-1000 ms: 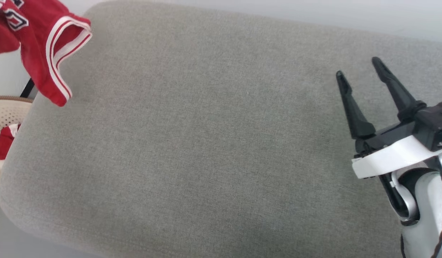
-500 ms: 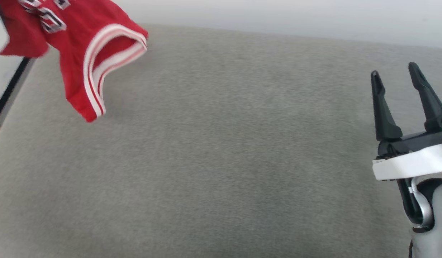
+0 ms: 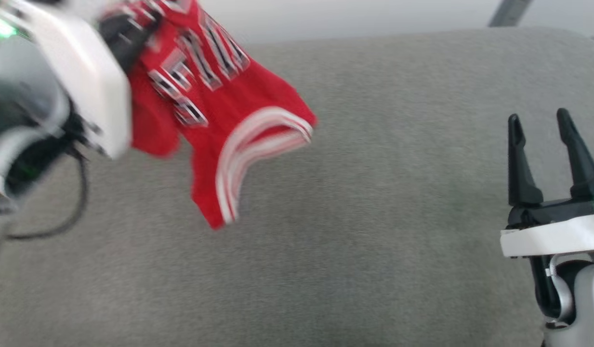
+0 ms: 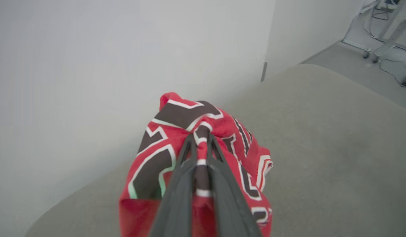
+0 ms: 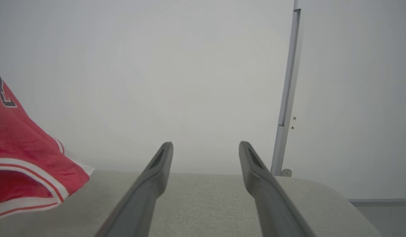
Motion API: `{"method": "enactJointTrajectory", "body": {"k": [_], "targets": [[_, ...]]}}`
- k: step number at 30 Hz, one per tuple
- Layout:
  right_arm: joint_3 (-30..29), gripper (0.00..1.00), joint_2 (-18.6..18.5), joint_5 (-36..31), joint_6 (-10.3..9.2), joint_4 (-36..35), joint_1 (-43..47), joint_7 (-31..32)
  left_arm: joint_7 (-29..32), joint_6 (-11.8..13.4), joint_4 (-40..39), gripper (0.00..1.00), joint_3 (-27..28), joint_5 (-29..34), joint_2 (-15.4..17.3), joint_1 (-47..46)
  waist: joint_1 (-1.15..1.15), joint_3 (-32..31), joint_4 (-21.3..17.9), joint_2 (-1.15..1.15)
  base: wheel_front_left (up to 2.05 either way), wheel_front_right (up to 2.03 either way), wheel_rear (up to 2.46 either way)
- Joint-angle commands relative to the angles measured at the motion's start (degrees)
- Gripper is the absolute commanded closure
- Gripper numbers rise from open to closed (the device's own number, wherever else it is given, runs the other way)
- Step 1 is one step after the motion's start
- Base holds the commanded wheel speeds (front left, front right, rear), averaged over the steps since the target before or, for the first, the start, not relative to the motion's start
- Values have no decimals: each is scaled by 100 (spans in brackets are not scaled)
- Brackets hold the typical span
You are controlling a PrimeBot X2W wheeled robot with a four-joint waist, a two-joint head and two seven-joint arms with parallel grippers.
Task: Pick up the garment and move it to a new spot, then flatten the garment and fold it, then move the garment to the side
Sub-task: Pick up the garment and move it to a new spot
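The broad grey fabric-covered cushion (image 3: pixel 383 202) lay bare between the two arms, its rounded far edge running along a plain pale wall (image 5: pixel 156 65). The red jersey-style garment with black, white-outlined lettering and red-and-white striped trim (image 3: pixel 215 125) hung bunched over the cushion's left part, a fold pinched between the closed fingers of the left gripper (image 4: pixel 200 136). Whether its lowest hem touched the fabric could not be told. The right gripper (image 3: pixel 537 118) hovered over the cushion's right side, well apart from the garment, fingers spread and holding nothing. A slim grey upright strip (image 5: pixel 287 82) ran up the wall behind the cushion's far right corner. A wheeled metal stand (image 4: pixel 389 39) with cables stood on the floor beyond.
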Motion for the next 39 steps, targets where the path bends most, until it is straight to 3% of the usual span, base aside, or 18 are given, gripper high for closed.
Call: {"method": "enactJointTrajectory", "body": {"k": [1,6,11,25,27,28,34,39], "targets": [[27,0,69,20,-2,79,70,-90,112,84,-150,100,-164,72,-78,198,0,153,-334,0,0,0,0],[137,0,177,41,-2,239,49,-237,261,150,-224,100,-515,40,-244,552,0,273,-593,0,0,0,0],[333,0,276,61,-2,473,-17,-380,362,88,223,100,-953,5,-453,978,0,403,-799,0,0,0,0],[1012,0,368,143,-2,1062,-365,-622,81,-594,2679,99,-1746,85,-1175,1421,0,549,-1027,0,0,0,0],[1063,0,346,155,-2,1130,-405,-632,28,-705,2957,38,-1805,43,-1298,1433,0,513,-984,0,0,0,0],[1071,0,331,154,-2,1164,-409,-646,-30,-754,3059,0,-1806,30,-1351,1411,0,481,-950,0,0,0,0],[1037,0,222,163,-2,1232,-378,-631,-522,-950,3154,0,-1568,-116,-1424,1210,0,250,-690,0,0,0,0],[994,0,102,210,-2,1239,-275,-565,-1070,-918,2852,0,-1268,-176,-1244,1347,0,-22,-447,0,0,0,0]]}}
